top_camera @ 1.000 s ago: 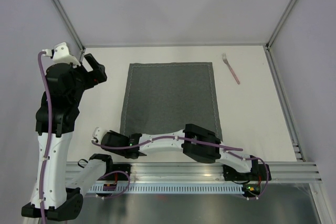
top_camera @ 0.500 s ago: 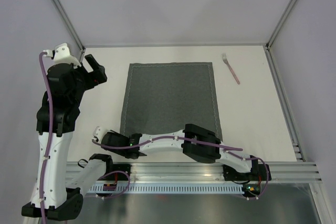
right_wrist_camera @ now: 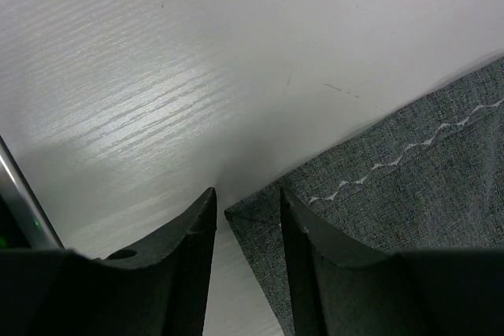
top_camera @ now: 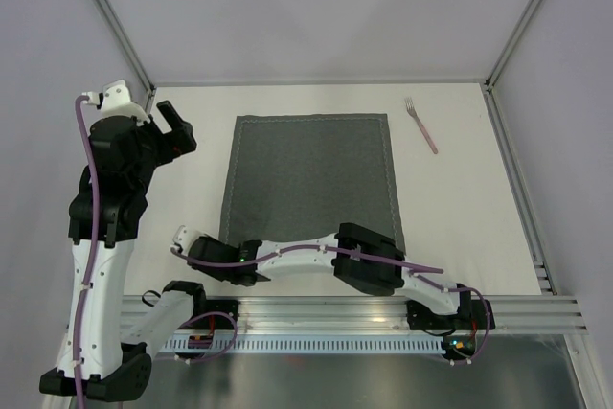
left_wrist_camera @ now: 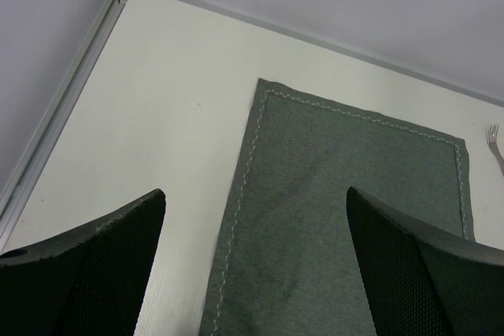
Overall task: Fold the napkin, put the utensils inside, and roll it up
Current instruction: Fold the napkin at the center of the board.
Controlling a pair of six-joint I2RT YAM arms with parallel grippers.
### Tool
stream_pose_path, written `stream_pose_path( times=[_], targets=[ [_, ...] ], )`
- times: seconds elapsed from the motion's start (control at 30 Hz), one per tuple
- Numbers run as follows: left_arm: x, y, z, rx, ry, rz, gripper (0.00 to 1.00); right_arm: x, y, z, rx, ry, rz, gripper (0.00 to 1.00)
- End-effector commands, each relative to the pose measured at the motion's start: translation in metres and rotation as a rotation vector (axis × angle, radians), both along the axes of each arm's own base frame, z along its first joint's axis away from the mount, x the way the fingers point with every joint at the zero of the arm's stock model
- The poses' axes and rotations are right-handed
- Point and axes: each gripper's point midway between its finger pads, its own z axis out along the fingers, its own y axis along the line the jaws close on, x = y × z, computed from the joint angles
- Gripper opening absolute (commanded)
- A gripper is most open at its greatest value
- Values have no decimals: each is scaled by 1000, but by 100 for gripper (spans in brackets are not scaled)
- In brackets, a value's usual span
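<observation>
Napkin (top_camera: 311, 179) lies flat and unfolded on the white table (top_camera: 460, 208), dark grey with a pale stitched line along its hem. Toward 2 o'clock from it, well apart, the fork (top_camera: 420, 124) lies alone, its tines pointing to 11 o'clock and its pink handle to 5 o'clock. Off the cloth toward 10 o'clock, the left gripper (left_wrist_camera: 253, 192) hangs above the table with its 2 fingers spread wide, holding nothing. The right arm lies low across the near edge. The right gripper (right_wrist_camera: 248, 194) sits at the napkin's 7 o'clock corner, jaws narrow but parted. The corner's tip lies between the fingers (right_wrist_camera: 189, 257), with bare table showing beside it, not pinched.
</observation>
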Motion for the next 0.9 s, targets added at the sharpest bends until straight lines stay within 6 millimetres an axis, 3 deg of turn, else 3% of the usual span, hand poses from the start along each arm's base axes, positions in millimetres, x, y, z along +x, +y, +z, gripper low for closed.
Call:
stream_pose_path(
  times=[0.0, 0.57, 0.73, 0.87],
  targets=[
    [-1, 5, -3, 33, 13, 10, 100, 2, -26, -21, -95, 35, -16, 44],
    [1, 6, -5, 42, 21, 15, 100, 0, -40, -33, -109, 111, -7, 37],
    [2, 7, -6, 44, 23, 20, 100, -5, -37, -36, -107, 138, 12, 25],
    [1, 9, -4, 48, 18, 29, 99, -4, -33, -26, -102, 128, 24, 7]
  ],
)
